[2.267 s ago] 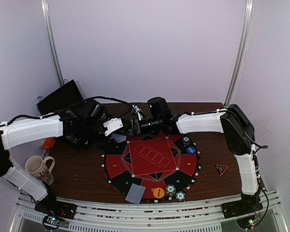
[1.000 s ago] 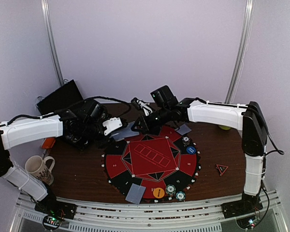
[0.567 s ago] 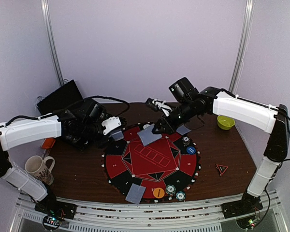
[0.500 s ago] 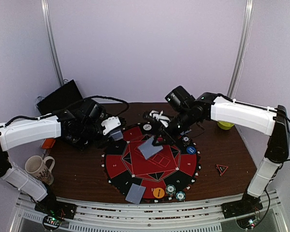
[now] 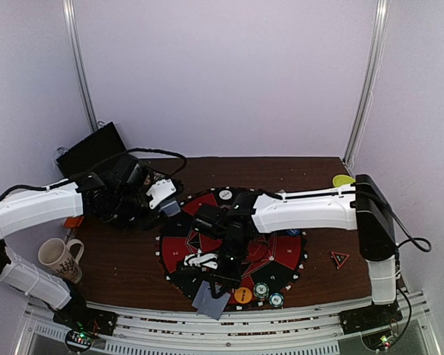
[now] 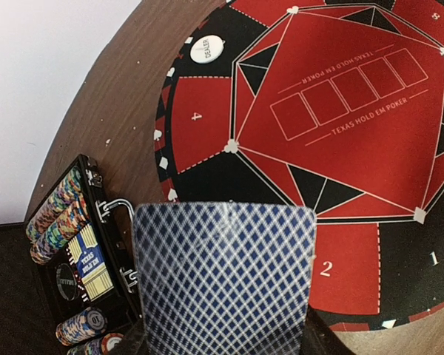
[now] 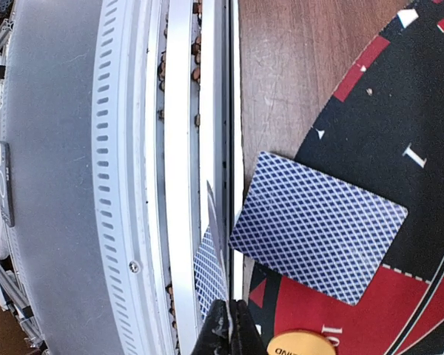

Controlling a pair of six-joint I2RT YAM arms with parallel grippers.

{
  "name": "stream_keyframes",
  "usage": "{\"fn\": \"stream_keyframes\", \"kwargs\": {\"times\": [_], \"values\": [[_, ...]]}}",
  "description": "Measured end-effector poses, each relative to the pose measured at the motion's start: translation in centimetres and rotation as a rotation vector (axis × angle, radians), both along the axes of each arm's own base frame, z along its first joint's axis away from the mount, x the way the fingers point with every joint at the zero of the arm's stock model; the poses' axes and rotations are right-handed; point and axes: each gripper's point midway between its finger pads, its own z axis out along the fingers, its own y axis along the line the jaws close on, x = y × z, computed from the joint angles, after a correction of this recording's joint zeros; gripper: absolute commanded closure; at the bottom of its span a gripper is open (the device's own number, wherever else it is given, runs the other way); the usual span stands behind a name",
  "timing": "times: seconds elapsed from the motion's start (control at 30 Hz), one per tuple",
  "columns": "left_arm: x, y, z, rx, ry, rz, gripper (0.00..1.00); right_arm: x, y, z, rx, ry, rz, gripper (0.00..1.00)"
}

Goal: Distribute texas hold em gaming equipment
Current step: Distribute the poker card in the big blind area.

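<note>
My left gripper [image 5: 165, 205] hovers at the mat's far left edge, shut on a deck of cards [image 6: 223, 277] with blue diamond backs. My right gripper [image 7: 228, 333] reaches down to the mat's near edge [image 5: 216, 285], shut on one card [image 7: 216, 229] seen edge-on. Just below and beside it another card [image 7: 318, 225] lies face down, partly on the black segment marked 1 [image 5: 209, 298]. An orange button [image 5: 243, 294] and two short chip stacks [image 5: 261, 290] sit to its right. A white dealer button [image 5: 226, 194] lies at the far edge.
The round red and black mat [image 5: 179, 248] covers the table's middle. A chip case [image 6: 66, 259] is open at the back left. A white mug [image 5: 59, 259] stands near left and a yellow bowl [image 5: 343, 180] back right. A metal rail [image 7: 181, 148] runs along the near edge.
My right arm has swung from the back of the mat, near the left gripper, across to the near edge with a card in it. The left arm has drawn slightly back.
</note>
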Motion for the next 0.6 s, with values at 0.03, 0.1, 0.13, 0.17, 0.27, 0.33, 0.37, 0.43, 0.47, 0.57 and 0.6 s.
{"fn": "stream_keyframes", "kwargs": {"times": [0.03, 0.1, 0.13, 0.17, 0.27, 0.33, 0.37, 0.43, 0.47, 0.57, 0.6], "values": [[0.0, 0.1, 0.1, 0.000, -0.002, 0.002, 0.49, 0.0, 0.3, -0.2, -0.007, 0.002, 0.009, 1.00], [-0.1, 0.2, 0.1, 0.000, -0.005, 0.004, 0.49, 0.2, 1.0, -0.5, -0.010, 0.001, 0.024, 1.00], [-0.1, 0.2, 0.0, 0.001, -0.004, 0.004, 0.49, 0.2, 1.4, -0.5, -0.009, 0.001, 0.031, 1.00], [-0.1, 0.3, -0.1, 0.004, -0.003, 0.005, 0.49, 0.4, 1.9, -0.3, -0.003, -0.003, 0.039, 1.00], [-0.2, 0.4, -0.4, 0.012, 0.001, 0.007, 0.49, 0.7, 2.8, 0.0, 0.020, -0.012, 0.058, 1.00], [-0.2, 0.5, -0.5, 0.015, 0.003, 0.008, 0.49, 0.7, 2.9, 0.1, 0.017, -0.011, 0.067, 1.00], [-0.2, 0.5, -0.5, 0.015, 0.003, 0.008, 0.49, 0.7, 2.8, 0.0, 0.014, -0.010, 0.071, 1.00], [-0.2, 0.5, -0.6, 0.017, 0.003, 0.009, 0.48, 0.6, 2.6, -0.3, 0.000, -0.005, 0.084, 1.00], [-0.2, 0.5, -0.5, 0.017, 0.003, 0.009, 0.48, 0.5, 2.4, -0.6, -0.010, -0.001, 0.088, 1.00], [-0.3, 0.6, -0.6, 0.018, 0.004, 0.009, 0.48, 0.4, 2.1, -1.6, -0.039, 0.013, 0.088, 1.00], [-0.3, 0.6, -0.7, 0.019, 0.004, 0.010, 0.48, 0.4, 2.1, -1.8, -0.045, 0.017, 0.088, 1.00]]}}
